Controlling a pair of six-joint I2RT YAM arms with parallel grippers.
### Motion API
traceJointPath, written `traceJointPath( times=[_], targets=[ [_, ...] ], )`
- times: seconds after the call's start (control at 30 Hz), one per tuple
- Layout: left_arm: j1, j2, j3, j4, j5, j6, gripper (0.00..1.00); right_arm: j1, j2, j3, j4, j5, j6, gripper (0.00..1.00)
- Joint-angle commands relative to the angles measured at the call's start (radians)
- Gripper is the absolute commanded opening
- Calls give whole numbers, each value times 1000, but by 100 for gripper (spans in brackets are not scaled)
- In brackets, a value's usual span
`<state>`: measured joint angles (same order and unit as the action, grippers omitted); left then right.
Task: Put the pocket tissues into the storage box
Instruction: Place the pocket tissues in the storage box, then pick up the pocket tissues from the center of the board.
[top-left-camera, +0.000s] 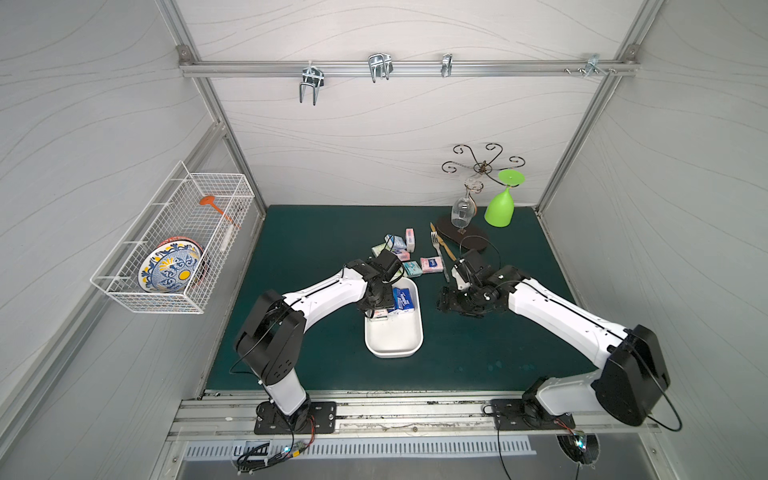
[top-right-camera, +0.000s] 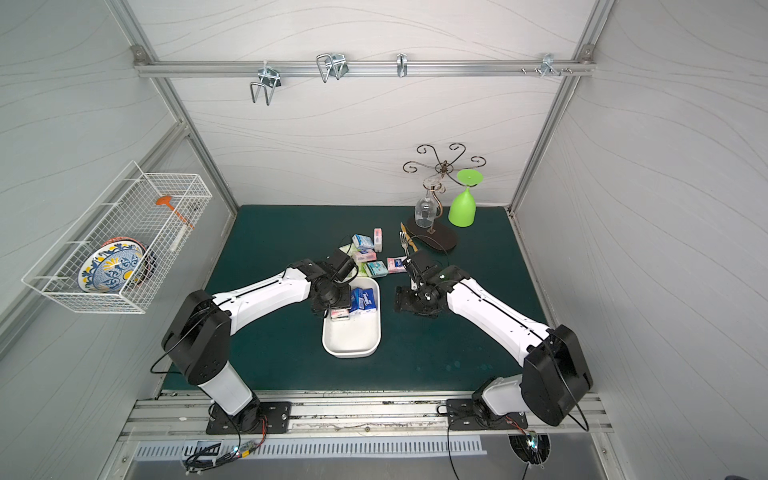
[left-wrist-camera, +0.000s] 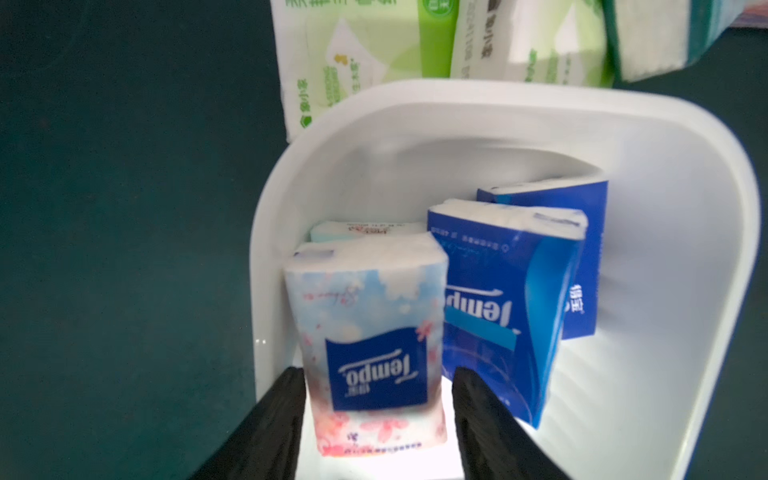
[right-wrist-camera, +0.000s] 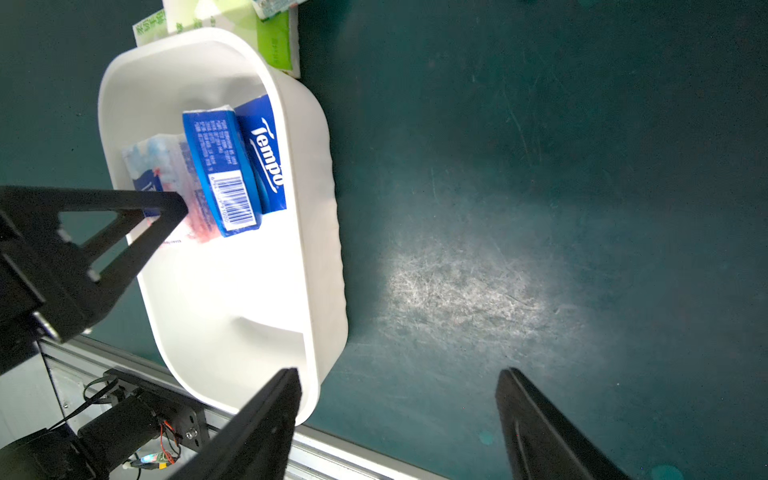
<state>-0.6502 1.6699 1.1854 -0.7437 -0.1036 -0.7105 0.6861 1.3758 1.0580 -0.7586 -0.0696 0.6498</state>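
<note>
Left gripper (left-wrist-camera: 378, 374) reaches down into the storage box (top-left-camera: 395, 352), its two black fingers (left-wrist-camera: 274, 424) straddling a floral pink-and-blue Tempo pack (left-wrist-camera: 365, 324). One finger meets the pack's edge and a thin bright slit shows at the other, so whether they pinch it cannot be told. That pack sits in the far half of the box, close to the centre of the frame in both top views. Just beside it are two dark blue Tempo packs (left-wrist-camera: 494, 307), which stand on edge and lean together toward the box wall. A pale pack (left-wrist-camera: 365, 228) peeks out behind the floral one. The near half of the box shows plain white floor. Right gripper (right-wrist-camera: 399, 372) hangs over the green mat (right-wrist-camera: 540, 166), just right of the box in the top views, its jaws spread wide with only mat between them. More pocket tissues (top-left-camera: 405, 253) lie loose on the mat just above the box in the frame. Light green packs (left-wrist-camera: 353, 54) lie just beyond its far rim, with pink, teal and light blue wrappers clustered past them.
</note>
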Motion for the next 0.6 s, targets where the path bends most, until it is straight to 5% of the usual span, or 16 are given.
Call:
traceJointPath(
  times=[0.0,0.33,0.57],
  targets=[
    [-5,-62,40,-9,-25,11,63,-2,22,39,-12,15,-40,80],
    [1,-203,-9,37,-49,110,64,-60,172,197,20,-35,-128,80],
    [138,-279,-110,110,17,166,65,-85,297,233,151,-104,92,81]
  ],
)
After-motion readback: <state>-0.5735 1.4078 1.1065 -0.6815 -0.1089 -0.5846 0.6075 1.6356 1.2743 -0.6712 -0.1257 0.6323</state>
